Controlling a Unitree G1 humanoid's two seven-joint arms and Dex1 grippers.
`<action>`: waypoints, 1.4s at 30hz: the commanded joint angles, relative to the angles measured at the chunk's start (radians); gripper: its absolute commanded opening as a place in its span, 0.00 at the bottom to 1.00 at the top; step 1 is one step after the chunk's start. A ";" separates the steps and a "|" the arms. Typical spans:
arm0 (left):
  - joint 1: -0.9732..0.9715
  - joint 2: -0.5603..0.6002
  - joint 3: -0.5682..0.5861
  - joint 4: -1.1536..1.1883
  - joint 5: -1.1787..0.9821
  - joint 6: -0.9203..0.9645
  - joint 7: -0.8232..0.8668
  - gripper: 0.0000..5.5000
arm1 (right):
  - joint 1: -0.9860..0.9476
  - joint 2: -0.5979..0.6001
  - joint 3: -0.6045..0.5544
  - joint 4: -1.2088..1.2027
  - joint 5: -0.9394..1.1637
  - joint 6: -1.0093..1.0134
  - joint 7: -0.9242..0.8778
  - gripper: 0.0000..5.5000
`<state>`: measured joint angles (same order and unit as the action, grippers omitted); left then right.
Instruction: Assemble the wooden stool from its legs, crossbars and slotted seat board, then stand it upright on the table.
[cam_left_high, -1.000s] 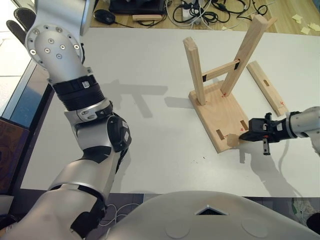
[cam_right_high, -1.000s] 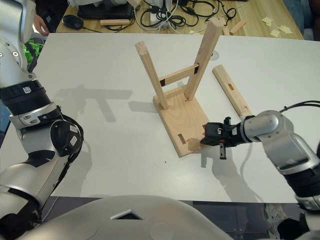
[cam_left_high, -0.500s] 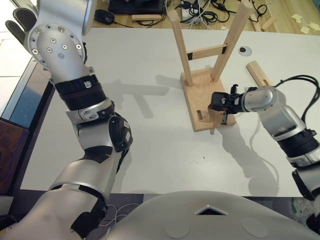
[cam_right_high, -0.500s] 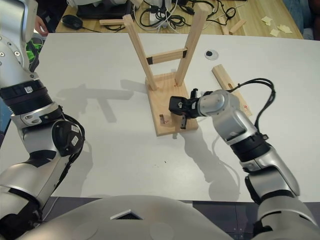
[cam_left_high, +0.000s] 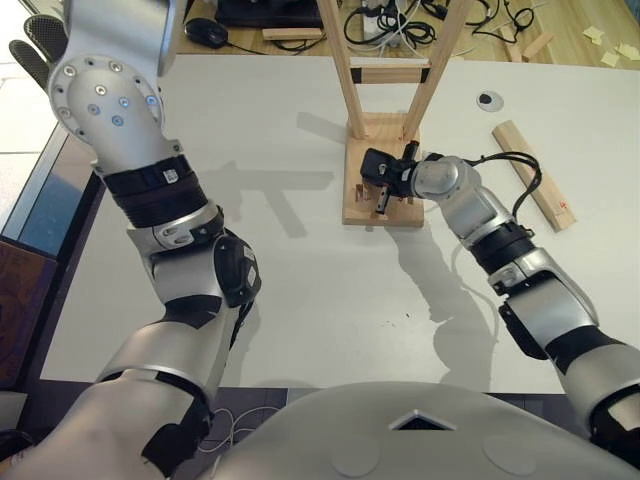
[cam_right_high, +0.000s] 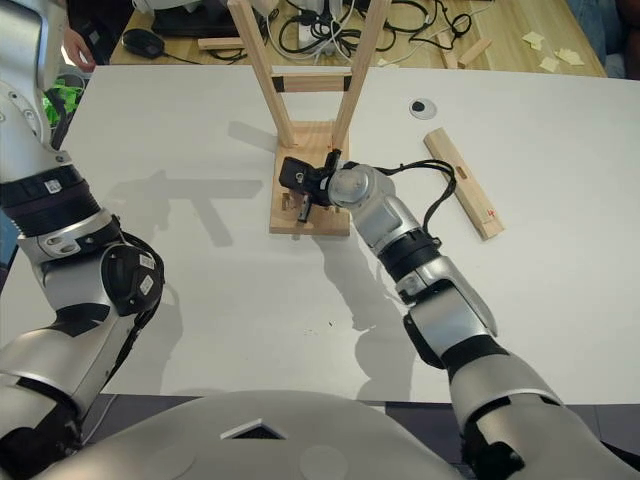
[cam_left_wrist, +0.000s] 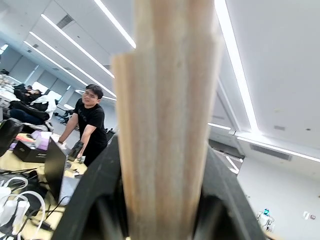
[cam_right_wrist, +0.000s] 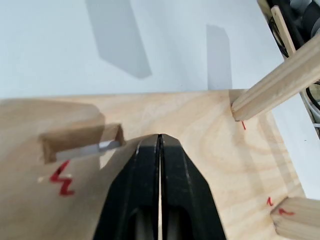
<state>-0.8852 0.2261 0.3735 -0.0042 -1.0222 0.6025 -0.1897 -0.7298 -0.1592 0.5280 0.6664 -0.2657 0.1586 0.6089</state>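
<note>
Pressing together, the right jaws point down over the pale rectangular slotted wooden seat board (cam_right_wrist: 215, 150) on the white tabletop (cam_left_high: 300, 280), just beside an open slot (cam_right_wrist: 80, 142); the left jaws pinch a pale wooden leg (cam_left_wrist: 167, 125).

legs (cam_left_high: 341, 60): tops cut off, head views | leg (cam_left_wrist: 167, 125): blurred, ends cropped, left wrist

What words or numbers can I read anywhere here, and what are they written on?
"1", handwritten in red, on the seat board beside the foot of an inserted leg.
A red zigzag, perhaps "4", on the seat board next to its empty slot.
A red mark at the end of the loose wooden bar: too small to read.
</note>
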 joint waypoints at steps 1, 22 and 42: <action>0.085 -0.006 -0.079 -0.087 0.098 -0.005 0.028 0.18 | -0.052 0.028 -0.099 0.022 0.043 -0.008 -0.052 0.00; 0.466 -0.214 -0.187 -0.374 0.283 0.019 0.389 0.18 | 0.553 -0.283 -0.435 -0.965 0.273 0.578 -0.013 0.00; 0.291 -0.429 -0.014 -0.219 -0.144 -0.192 0.485 0.18 | 0.225 0.370 -0.917 -1.017 1.103 0.797 -0.505 0.24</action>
<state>-0.5116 -0.1775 0.3599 -0.2496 -1.1869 0.4647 0.3159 -0.4754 0.1511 -0.3355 -0.3334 0.7354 0.9334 0.1895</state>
